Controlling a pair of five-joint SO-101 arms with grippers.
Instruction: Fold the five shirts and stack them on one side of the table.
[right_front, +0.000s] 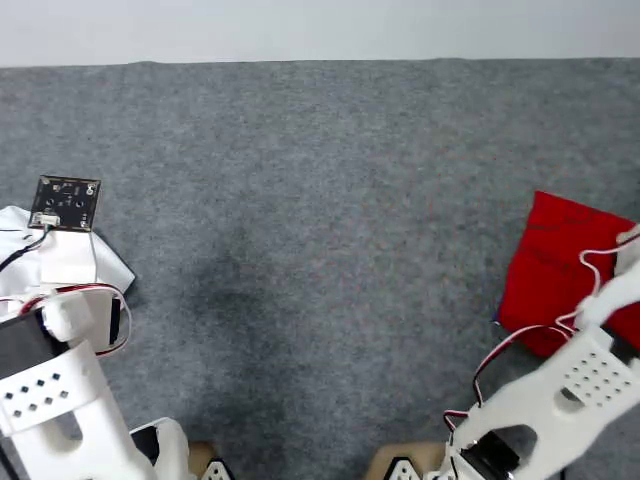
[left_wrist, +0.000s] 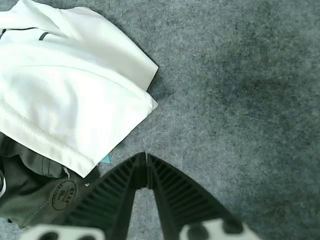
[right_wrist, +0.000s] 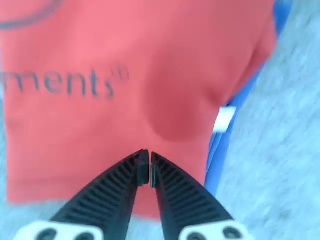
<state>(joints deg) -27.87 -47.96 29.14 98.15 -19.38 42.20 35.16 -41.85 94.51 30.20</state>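
A folded red shirt (right_front: 555, 270) lies at the table's right side, on top of a blue shirt whose edge (right_wrist: 235, 107) shows beside it. My right gripper (right_wrist: 145, 167) hangs shut just above the red shirt (right_wrist: 125, 75), holding nothing. At the left edge a white shirt (right_front: 70, 255) lies loosely spread over a dark grey garment (left_wrist: 25, 185). My left gripper (left_wrist: 146, 172) is shut and empty over the grey felt, just beside the white shirt (left_wrist: 65, 100). The left arm (right_front: 50, 390) stands at the lower left, the right arm (right_front: 570, 390) at the lower right.
Grey felt (right_front: 320, 220) covers the whole table, with wide free room across its middle and back. A small black circuit board (right_front: 67, 203) on the left arm overhangs the white shirt. Red and white cables (right_front: 590, 270) run along the right arm.
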